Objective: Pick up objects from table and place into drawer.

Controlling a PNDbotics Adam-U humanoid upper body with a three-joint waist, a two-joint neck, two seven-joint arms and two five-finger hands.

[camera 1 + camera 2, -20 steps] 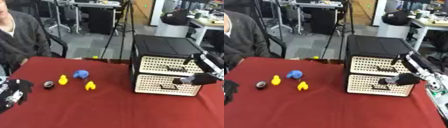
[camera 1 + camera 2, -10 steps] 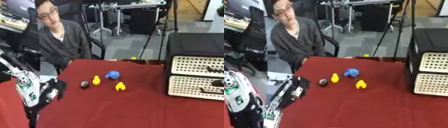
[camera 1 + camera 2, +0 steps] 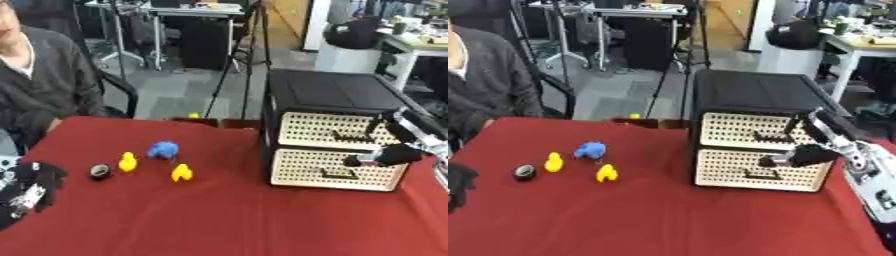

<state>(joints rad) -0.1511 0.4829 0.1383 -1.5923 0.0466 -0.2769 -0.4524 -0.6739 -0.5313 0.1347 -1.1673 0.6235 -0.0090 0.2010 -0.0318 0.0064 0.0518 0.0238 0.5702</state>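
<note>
Desk point(image 3: 227, 220) was covered in red cloth and took up most of the lower view. Black drawer unit point(image 3: 337, 135) stood on its right side, with 2 cream perforated drawer fronts: upper drawer point(image 3: 337, 131) and lower drawer point(image 3: 332, 169), both looked closed, each with a dark handle.

Right robot hand point(image 3: 798, 155) was in front of the drawer fronts, at about the seam between the 2 drawers, with its dark fingers apart and pointing left toward the unit. Couldn't tell if it touched a handle or held anything, so finger state unclear. Its forearm ran down and right past the lower drawer's right end.

Left robot hand point(image 3: 31, 187) sat low at the left edge of the desk, black fingers loosely spread, holding nothing, well apart from the objects.

Objects were on the cloth left of the drawer unit, none in a drawer: blue toy point(image 3: 163, 149) farthest back, yellow toy point(image 3: 181, 172) just in front and right of it, second yellow toy point(image 3: 128, 162) to its left, and a small dark round object point(image 3: 100, 171) leftmost, near the second yellow toy.
</note>
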